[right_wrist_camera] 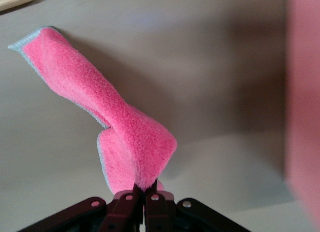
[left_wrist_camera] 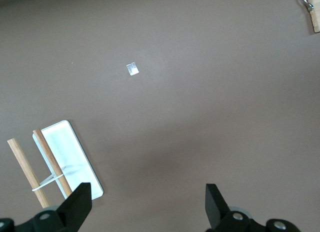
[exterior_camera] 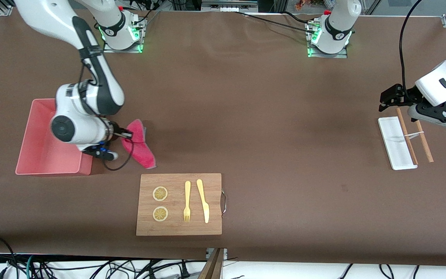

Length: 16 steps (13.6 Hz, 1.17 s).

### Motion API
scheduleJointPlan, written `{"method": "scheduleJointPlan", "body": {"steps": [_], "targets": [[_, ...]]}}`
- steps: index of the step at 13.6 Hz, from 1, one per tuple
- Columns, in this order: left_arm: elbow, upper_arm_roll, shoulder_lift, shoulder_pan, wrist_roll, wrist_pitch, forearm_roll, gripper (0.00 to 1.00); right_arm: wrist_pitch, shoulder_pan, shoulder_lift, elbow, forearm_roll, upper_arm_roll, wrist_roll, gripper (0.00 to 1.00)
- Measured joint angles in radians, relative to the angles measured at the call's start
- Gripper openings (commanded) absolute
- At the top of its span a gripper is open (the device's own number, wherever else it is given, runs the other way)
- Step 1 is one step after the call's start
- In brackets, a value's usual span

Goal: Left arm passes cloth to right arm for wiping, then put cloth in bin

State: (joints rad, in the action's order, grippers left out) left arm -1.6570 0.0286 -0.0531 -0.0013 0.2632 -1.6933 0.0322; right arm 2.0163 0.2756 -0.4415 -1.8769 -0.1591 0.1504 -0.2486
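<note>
My right gripper (exterior_camera: pixel 129 135) is shut on one end of the magenta-pink cloth (exterior_camera: pixel 139 144), which hangs from it beside the salmon-pink bin (exterior_camera: pixel 37 155), over the table farther from the front camera than the cutting board. In the right wrist view the cloth (right_wrist_camera: pixel 107 122) stretches away from the closed fingers (right_wrist_camera: pixel 136 199), grey edge showing, and the bin's wall (right_wrist_camera: pixel 304 112) is a blurred pink band. My left gripper (exterior_camera: pixel 389 99) is open and empty, held over the table at the left arm's end, close to the white tray. Its fingers (left_wrist_camera: pixel 77 204) frame bare table.
A wooden cutting board (exterior_camera: pixel 179 228) with two lemon slices, a yellow fork and a yellow knife lies near the front edge. A small white tray (exterior_camera: pixel 394 145) with two wooden sticks (exterior_camera: pixel 407 135) lies at the left arm's end, also in the left wrist view (left_wrist_camera: pixel 70 159).
</note>
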Motion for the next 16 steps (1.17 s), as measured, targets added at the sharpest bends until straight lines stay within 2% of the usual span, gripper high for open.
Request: {"method": "scheduleJointPlan", "body": {"steps": [4, 10, 12, 14, 15, 16], "targets": [[0.002, 0.000, 0.001, 0.000, 0.000, 0.000, 0.000, 1.00, -0.004, -0.033, 0.049, -0.002, 0.066, 0.029, 0.116, 0.00], [0.003, 0.000, 0.001, 0.000, 0.000, 0.000, 0.000, 1.00, -0.176, -0.066, 0.282, 0.004, 0.219, 0.029, 0.238, 0.00], [0.003, 0.000, 0.001, 0.000, 0.000, 0.000, 0.000, 1.00, -0.190, -0.115, 0.328, 0.002, 0.257, 0.034, 0.338, 0.00], [0.003, 0.000, 0.001, 0.000, 0.000, 0.000, 0.000, 1.00, -0.190, -0.147, 0.340, -0.001, 0.269, 0.064, 0.425, 0.00], [0.003, 0.000, 0.001, 0.000, 0.000, 0.000, 0.000, 1.00, -0.189, -0.153, 0.339, -0.004, 0.270, 0.082, 0.454, 0.08], [0.003, 0.000, 0.001, 0.000, 0.000, 0.000, 0.000, 1.00, -0.188, -0.157, 0.337, -0.009, 0.270, 0.094, 0.468, 0.34]]}}
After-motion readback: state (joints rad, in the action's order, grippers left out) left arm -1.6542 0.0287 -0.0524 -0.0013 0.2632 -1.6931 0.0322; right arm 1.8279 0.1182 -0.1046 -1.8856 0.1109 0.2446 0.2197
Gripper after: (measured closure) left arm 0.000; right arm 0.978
